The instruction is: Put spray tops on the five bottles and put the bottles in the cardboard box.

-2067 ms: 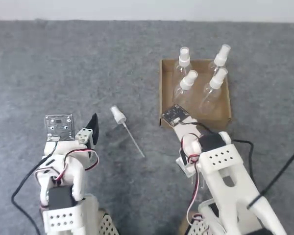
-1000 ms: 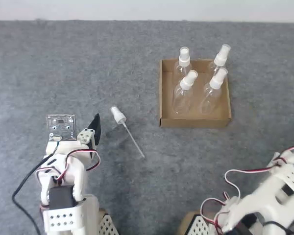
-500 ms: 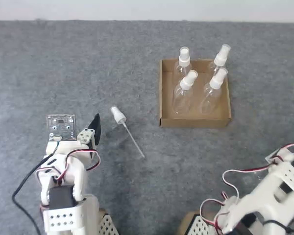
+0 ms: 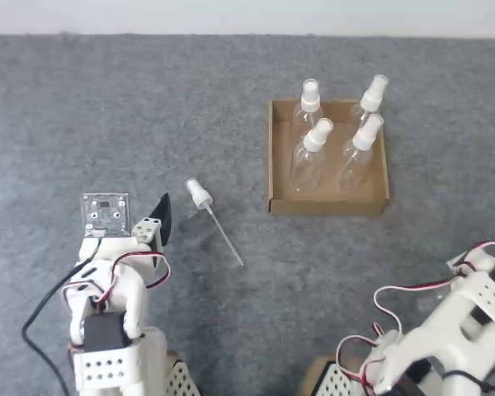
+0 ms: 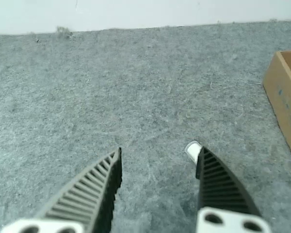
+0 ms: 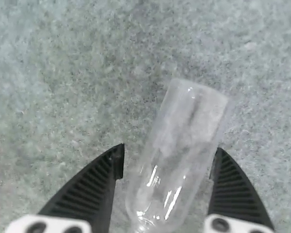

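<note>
- The worktop (image 4: pixel 107 99), a grey felt-like surface, is being left unchanged across the two seconds.
- The cardboard box (image 4: pixel 328 206) is being kept where it was. Four capped bottles (image 4: pixel 307 161) are standing upright inside it, undisturbed.
- The right arm (image 4: pixel 470 313) is being found at the near right corner of the worktop. About two seconds ago it was at the box's front edge, and over the last half second almost no motion is being recorded.
- This is being judged as four bottles done and the fifth now being approached.
- The right hand (image 6: pixel 168 149) is being held part open, one jaw on each side of the fifth bottle (image 6: pixel 184 145). No grip is being made yet.
- The left hand (image 5: pixel 160 151) is being held open and empty, just beside the spray top, barely shifted.
- The fifth bottle is lying on its side on the worktop, well apart from the box. It is clear, cylindrical and thin-walled, with no top fitted.
- The spray top (image 4: pixel 201 195) is lying loose between the left hand and the box, its thin tube trailing.
</note>
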You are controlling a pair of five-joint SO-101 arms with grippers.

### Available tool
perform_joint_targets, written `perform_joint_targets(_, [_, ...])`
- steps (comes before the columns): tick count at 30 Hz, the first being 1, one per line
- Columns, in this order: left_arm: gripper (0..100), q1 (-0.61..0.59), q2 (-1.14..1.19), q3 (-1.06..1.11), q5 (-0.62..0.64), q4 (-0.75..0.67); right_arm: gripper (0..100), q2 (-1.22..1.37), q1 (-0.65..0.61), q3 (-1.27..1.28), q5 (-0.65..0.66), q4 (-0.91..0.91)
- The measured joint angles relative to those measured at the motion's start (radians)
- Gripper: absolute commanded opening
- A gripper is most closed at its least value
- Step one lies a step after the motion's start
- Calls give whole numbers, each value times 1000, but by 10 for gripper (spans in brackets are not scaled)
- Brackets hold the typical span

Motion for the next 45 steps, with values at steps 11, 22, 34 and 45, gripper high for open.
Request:
perform_joint_targets(11, [225,2,0,0,0,0,228,0,-66,-204,744,315])
perform_joint_targets(22, [225,2,0,0,0,0,230,0,-64,-249,1714,466])
perform_joint_targets(34, [225,2,0,0,0,0,230,0,38,-138,1746,318])
perform_joint_targets(45, [225,2,0,0,0,0,229,0,31,-51,1748,270])
